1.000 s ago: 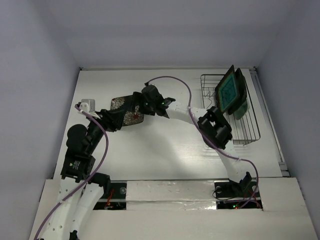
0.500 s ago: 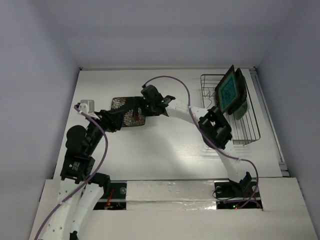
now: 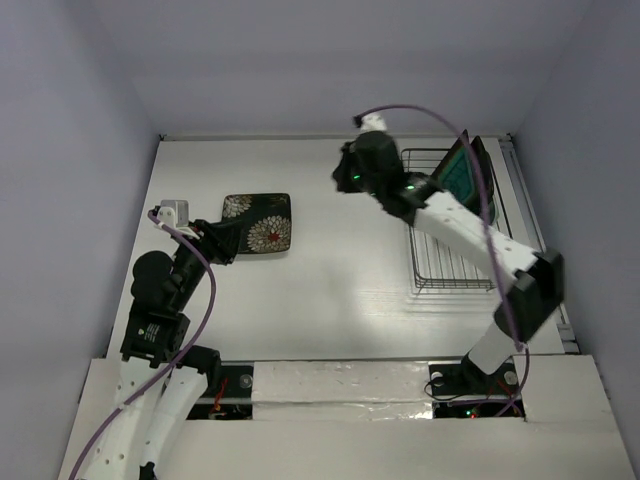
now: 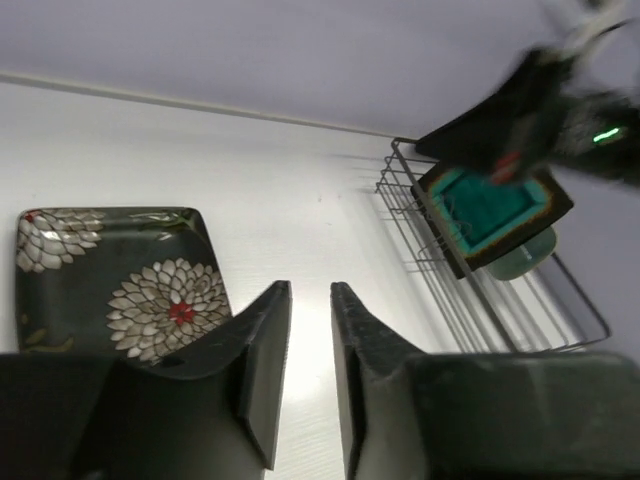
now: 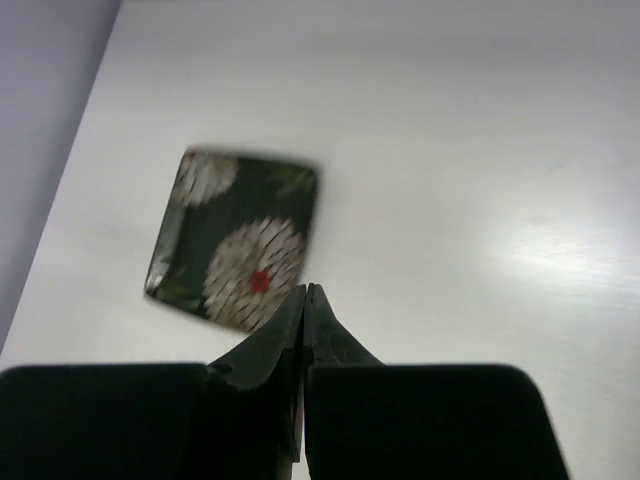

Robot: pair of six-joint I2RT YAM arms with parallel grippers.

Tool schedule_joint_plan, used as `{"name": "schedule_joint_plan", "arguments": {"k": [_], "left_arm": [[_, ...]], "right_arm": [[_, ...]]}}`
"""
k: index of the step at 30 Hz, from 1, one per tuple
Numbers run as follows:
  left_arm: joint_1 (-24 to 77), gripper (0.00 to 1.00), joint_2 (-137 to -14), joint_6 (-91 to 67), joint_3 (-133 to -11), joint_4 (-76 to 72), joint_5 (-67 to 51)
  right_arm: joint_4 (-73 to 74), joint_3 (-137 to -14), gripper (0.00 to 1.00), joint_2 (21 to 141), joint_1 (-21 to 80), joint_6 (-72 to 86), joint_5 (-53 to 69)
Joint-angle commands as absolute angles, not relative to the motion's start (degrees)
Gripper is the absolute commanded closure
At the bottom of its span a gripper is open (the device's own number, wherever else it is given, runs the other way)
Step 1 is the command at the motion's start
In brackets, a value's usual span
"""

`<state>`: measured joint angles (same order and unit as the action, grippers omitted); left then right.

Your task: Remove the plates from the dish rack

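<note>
One black flowered plate (image 3: pixel 257 222) now lies flat on the table (image 3: pixel 330 290), left of centre and well apart from the dish rack (image 3: pixel 460 268). We have let go of it. The right gripper (image 5: pixel 307 292), down at that plate a moment ago, has lifted and swung back towards the rack, its jaws pressed together on nothing. The left gripper (image 4: pixel 308 292) hovers just beside the plate's near edge, jaws a narrow gap apart and empty. In the rack the teal plate (image 3: pixel 462 178) stands upright with a pale green plate (image 4: pixel 527 262) behind it, and we judge those come next.
</note>
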<state>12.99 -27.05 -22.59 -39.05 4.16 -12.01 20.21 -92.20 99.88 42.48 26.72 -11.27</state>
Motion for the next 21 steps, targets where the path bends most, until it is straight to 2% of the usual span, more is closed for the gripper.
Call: {"name": "schedule_joint_plan", "arguments": {"k": [1,4,5,6,11,12,13,14,16,17,21], "left_arm": [[12.57,0.8,-26.28,-22.06,-41.22,1.93,-12.31],[12.57,0.9,-26.54,-22.24,-41.22,1.85,-12.04],[12.57,0.98,-26.63,-22.24,-41.22,1.85,-11.95],[12.57,1.0,-26.98,-22.24,-41.22,1.85,-11.69],[13.1,1.0,-29.53,-22.24,-41.57,2.02,-10.72],[13.1,1.0,-29.97,-22.24,-41.57,2.2,-10.81],[13.1,1.0,-30.75,-22.15,-41.57,2.2,-11.07],[13.1,0.98,-31.02,-22.24,-41.57,2.2,-11.25],[13.1,0.94,-31.29,-22.24,-41.48,2.2,-11.34],[13.1,0.91,-31.12,-22.15,-41.31,2.11,-11.25],[13.1,0.85,-30.5,-22.24,-40.96,1.67,-10.72]], "right_arm": [[23.19,-86.94,1.0,89.23,35.44,21.63,-22.13],[26.53,-82.45,1.0,81.4,27.44,18.81,-25.83],[28.02,-81.75,1.0,79.91,25.16,17.85,-25.4],[28.73,-80.69,1.0,77.46,20.96,17.15,-24.18],[35.57,-83.4,0.98,75.85,12.67,13.19,-26.45],[36.47,-84.28,0.92,76.2,11.44,12.66,-26.54],[37.0,-85.68,0.83,77.16,8.99,11.44,-26.28],[37.0,-86.22,0.62,77.69,7.66,10.64,-23.67],[38.05,-87.62,0.5,79.27,5.72,9.67,-21.8],[37.27,-87.97,0.41,80.84,4.15,8.88,-21.45],[38.41,-90.87,0.39,86.47,2.47,7.47,-17.67]]}}
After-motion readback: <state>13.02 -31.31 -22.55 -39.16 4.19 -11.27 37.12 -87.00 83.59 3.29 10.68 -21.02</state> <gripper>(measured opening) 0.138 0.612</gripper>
